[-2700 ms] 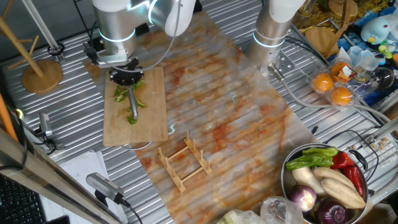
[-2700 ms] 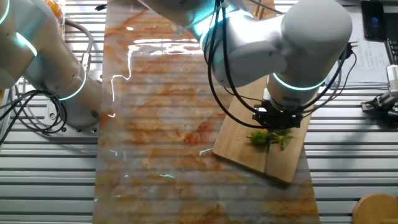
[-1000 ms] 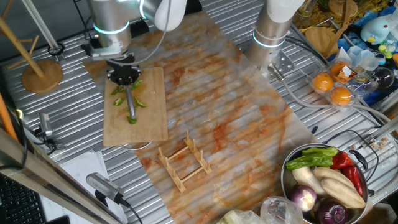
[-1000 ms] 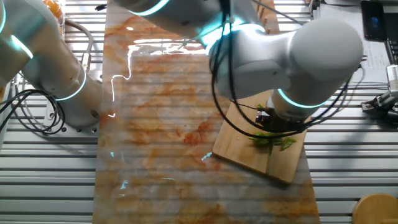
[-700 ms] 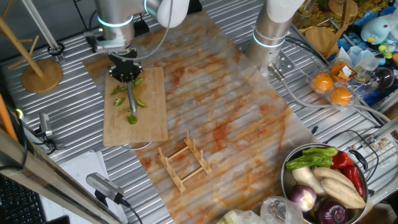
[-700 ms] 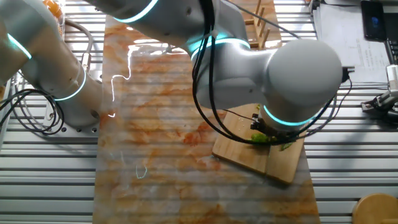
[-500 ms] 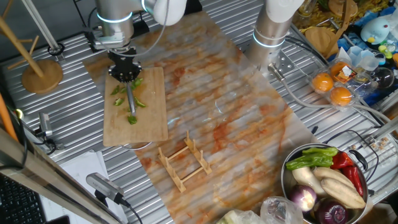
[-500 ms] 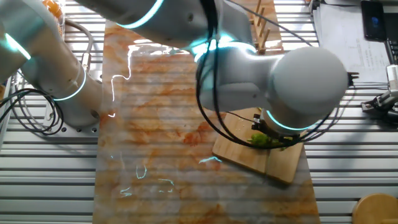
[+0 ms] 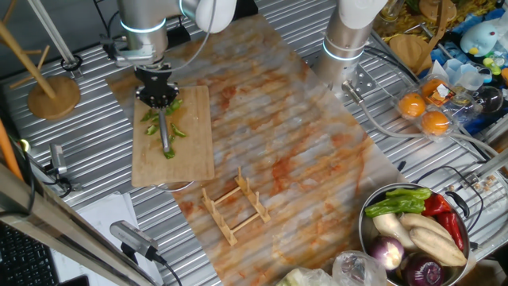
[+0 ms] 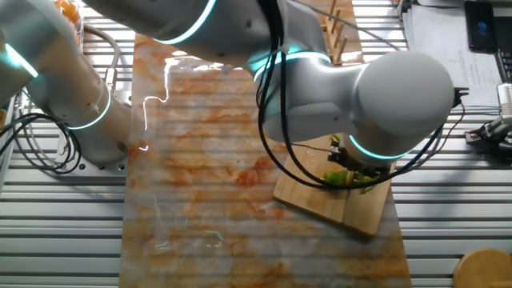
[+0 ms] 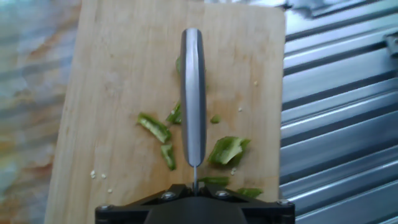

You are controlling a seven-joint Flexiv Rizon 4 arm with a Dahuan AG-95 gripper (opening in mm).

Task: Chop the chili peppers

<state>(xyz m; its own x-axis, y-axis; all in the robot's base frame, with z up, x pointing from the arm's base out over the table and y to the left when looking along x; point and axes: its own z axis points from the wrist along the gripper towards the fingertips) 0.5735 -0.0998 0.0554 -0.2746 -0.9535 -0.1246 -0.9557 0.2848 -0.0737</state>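
**Handle over the chili, pieces split to both sides**

I see the gripper clamped on a knife; the fingers themselves show at the bottom edge of the hand view, and I judge the grip from the handle standing rigid out of it. Handle runs straight away from the gripper, along the length of the board.

The chili is already in several chunks, all on the board, clustered at the gripper end of the handle. Seen from the hand view:
- biggest chunk lies just right of the handle, near its blade end, roughly as wide as long, so no clear axis
- a long strip sits left of the handle, slanted, its long axis diagonal to the edge
- a thinner sliver below it, nearly parallel to the handle
- small bits hug the handle on either side at mid-length

In the fixed view the green pieces flank the knife on the board too.

My read: the next cut turns on sideways offset. The big right chunk and the left strip are both beside the handle, not under the edge. The strip crosses best; the sliver, lying parallel, would need the blade turned. Whether the edge touches the board now, I can't tell.
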